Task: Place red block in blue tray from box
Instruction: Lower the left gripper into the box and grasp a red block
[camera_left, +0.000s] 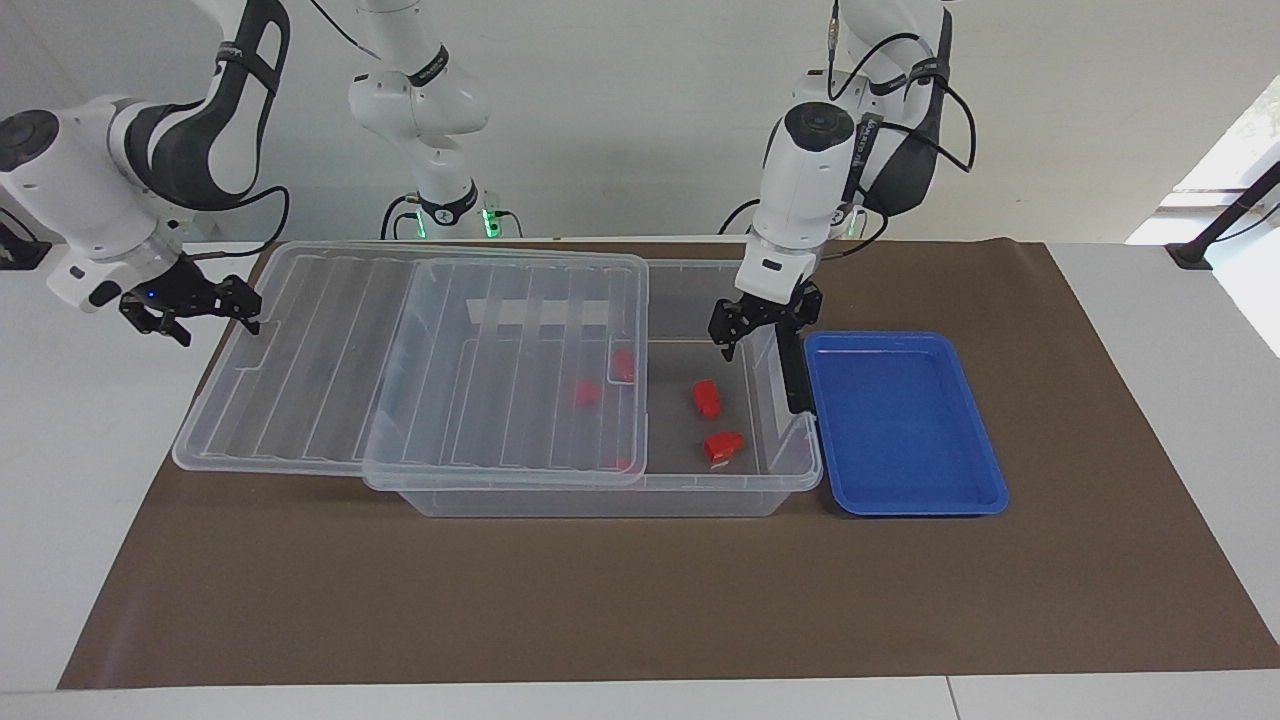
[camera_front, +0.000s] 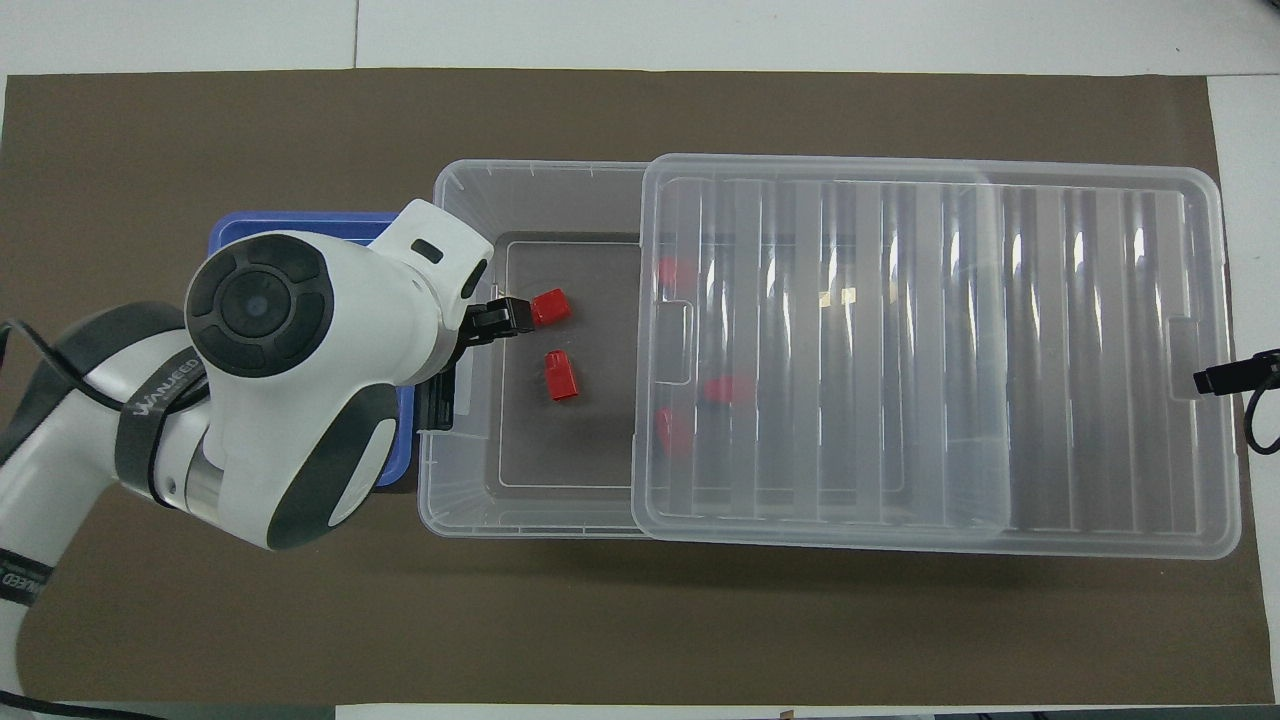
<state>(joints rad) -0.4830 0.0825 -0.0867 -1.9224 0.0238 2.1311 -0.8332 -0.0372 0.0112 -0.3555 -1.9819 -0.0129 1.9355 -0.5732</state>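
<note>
Clear box (camera_left: 600, 495): mid-table on the brown mat (camera_left: 640, 600), black latch (camera_left: 793, 370) on the short side toward the left arm's end; ribbed lid (camera_left: 400, 370) lies slid toward the right arm's end, uncovering the latch end of the interior

Red blocks: two on the uncovered floor, one (camera_left: 707, 398) nearer the robots, one (camera_left: 723, 446) farther; further red pieces (camera_left: 588, 393) show through the lid

Blue tray (camera_left: 905, 420): just beside the latch end of the box, nothing in it

Left gripper (camera_left: 762, 322): fingers spread, nothing between them, hanging over the open end of the box, above and beside the red block farther from the robots, not touching it

Right gripper (camera_left: 190, 308): fingers spread, at the lid's outer short edge; contact with the lid cannot be told
</note>
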